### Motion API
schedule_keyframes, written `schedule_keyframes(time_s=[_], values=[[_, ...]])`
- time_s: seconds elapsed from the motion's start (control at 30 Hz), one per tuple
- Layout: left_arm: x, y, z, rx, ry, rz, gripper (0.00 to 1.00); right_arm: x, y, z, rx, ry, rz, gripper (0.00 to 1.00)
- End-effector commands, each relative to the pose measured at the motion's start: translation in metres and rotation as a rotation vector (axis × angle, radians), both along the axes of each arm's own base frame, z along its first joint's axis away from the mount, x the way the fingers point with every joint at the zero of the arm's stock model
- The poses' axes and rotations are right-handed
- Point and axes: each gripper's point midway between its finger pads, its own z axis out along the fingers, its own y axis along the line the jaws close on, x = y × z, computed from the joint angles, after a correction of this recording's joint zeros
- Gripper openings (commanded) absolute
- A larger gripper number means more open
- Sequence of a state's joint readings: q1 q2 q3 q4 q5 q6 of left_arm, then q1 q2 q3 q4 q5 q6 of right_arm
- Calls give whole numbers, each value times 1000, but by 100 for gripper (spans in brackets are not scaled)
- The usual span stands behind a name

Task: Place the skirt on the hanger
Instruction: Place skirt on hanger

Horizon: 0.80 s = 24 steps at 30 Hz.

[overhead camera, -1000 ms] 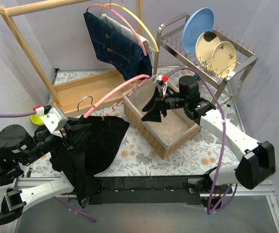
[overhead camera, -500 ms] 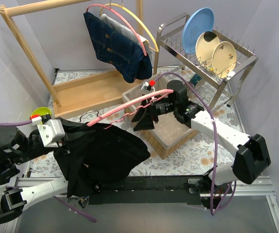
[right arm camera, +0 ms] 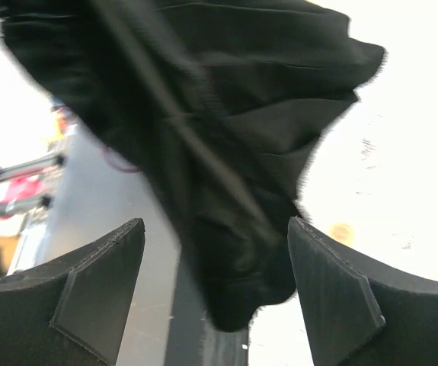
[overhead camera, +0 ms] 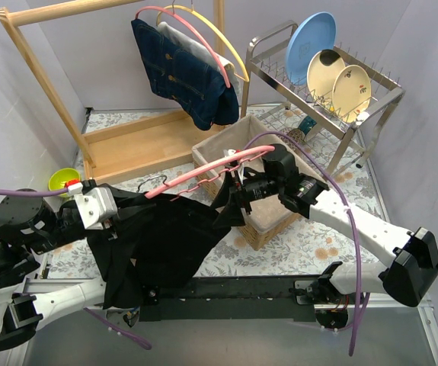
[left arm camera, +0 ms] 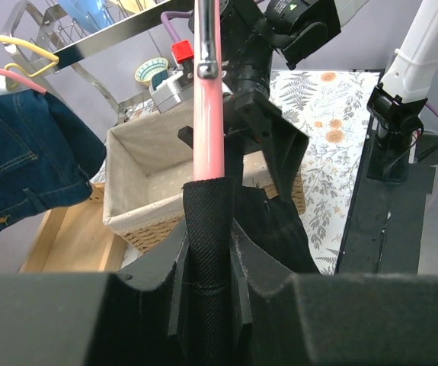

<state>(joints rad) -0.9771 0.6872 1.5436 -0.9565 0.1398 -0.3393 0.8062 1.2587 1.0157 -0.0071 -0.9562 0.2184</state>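
My left claw [left arm camera: 206, 259] clamps the black skirt [overhead camera: 165, 244] around the pink hanger [overhead camera: 203, 169], lower left of the overhead frame, while my right claw [right arm camera: 215, 236] gapes open around its loose edge.

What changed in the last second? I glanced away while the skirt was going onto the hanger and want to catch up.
The right gripper shifted a little toward the front, still over the basket, opening wider; its open jaws now straddle the skirt's edge. The pink hanger and skirt shifted toward the right arm. Unchanged: the left gripper stays clamped on the skirt's waistband over the hanger.
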Motion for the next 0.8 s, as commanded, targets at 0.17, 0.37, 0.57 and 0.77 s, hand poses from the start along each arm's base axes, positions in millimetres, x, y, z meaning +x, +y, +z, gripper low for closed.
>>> schedule_keyframes(time_s=[0.17,0.37,0.57,0.77], values=[[-8,8,24,-92,-44,-7,0,31,-21,13,41,-95,-110,83],[-13,11,28,-117,-54,-21,0,38,-30,17,73,-64,-118,81],[-12,8,44,-133,-91,-29,0,19,-9,5,23,-38,-45,79],[-10,5,56,-141,-121,-34,0,1,2,-14,-22,-3,-12,79]])
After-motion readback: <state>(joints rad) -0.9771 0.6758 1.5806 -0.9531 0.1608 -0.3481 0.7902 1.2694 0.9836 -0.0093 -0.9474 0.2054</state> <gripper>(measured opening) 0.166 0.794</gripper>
